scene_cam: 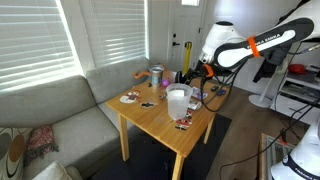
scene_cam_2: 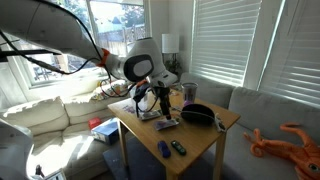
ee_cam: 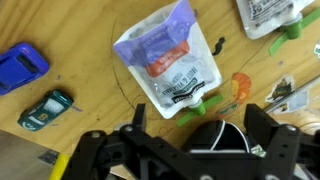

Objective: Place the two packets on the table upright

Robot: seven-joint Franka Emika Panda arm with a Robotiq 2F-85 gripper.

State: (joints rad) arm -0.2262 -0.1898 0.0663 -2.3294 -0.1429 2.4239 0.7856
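Observation:
In the wrist view one packet, a purplish-white pouch with a green cap, lies flat on the light-wood table, just ahead of my gripper. The second packet lies flat at the top right, cut off by the frame edge. The gripper's fingers are spread wide, with nothing held between them. In an exterior view the gripper hovers over the table near a packet. In the other exterior view it hangs above the table's far side.
A blue toy car and a teal toy car lie left of the packet. A translucent white cup and a can stand on the table. A black object lies nearby. A grey sofa adjoins.

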